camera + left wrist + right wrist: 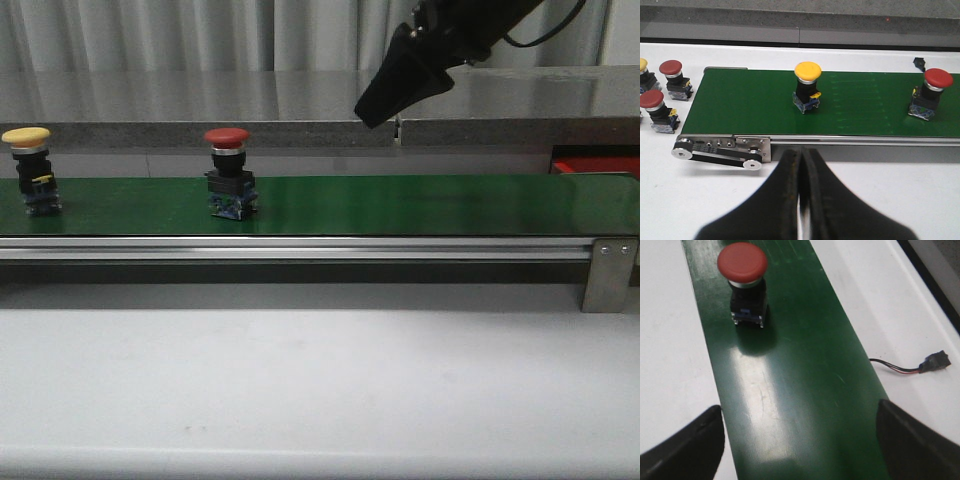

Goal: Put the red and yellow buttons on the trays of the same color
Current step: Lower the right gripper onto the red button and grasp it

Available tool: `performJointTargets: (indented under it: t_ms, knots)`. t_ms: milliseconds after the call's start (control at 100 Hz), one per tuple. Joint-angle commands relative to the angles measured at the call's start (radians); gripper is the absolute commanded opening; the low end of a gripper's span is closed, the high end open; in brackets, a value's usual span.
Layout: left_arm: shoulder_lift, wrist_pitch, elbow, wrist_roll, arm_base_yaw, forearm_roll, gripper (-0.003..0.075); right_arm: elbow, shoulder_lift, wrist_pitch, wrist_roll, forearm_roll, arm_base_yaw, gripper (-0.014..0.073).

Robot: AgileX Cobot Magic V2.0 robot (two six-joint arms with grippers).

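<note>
Buttons on belt: 2 are riding the green belt, a red button near the middle and a yellow button at the belt's left end in the front view, both standing upright and well apart.
Handling: each is looking light, rigid and top-heavy, with a glossy dome likely to be slippery; the dark square body under the cap is seeming the safer place to pinch, across its flat sides.
Right claw: its jaws are standing wide apart and empty, straddling the belt, with the red button ahead of it along the belt, not yet between the fingers.
Left claw: fingers are pressing together, holding nothing, hanging off the belt's near edge, the yellow button across from it.
Red tray: only a sliver is showing behind the belt's right end.
Spare buttons: several are waiting on the white surface beside the belt end.
</note>
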Motion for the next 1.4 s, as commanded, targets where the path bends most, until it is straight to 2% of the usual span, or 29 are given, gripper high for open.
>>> performJointTargets:
  t_ms: [0,840,1020,1240,1390]
  knots:
    - [-0.001,-0.075,-0.026,-0.003,-0.006,-0.02,-0.002,-0.034,-0.04,-0.013,-0.017,0.072,-0.001,0.0612]
    - [-0.001,-0.075,-0.026,-0.003,-0.006,-0.02,-0.002,-0.032,0.012,-0.011,-0.008,0.108,-0.001,0.0612]
    - [-0.001,-0.075,-0.026,-0.003,-0.006,-0.02,-0.002,-0.032,0.035,-0.006,-0.036,0.134,-0.001,0.0612]
    - [-0.001,-0.075,-0.026,-0.003,-0.006,-0.02,-0.002,-0.032,0.058,0.065,-0.11,0.247,-0.001,0.0612]
    - [-0.001,-0.075,-0.026,-0.003,-0.006,-0.02,-0.002,-0.032,0.059,0.076,-0.133,0.252,-0.001,0.0612]
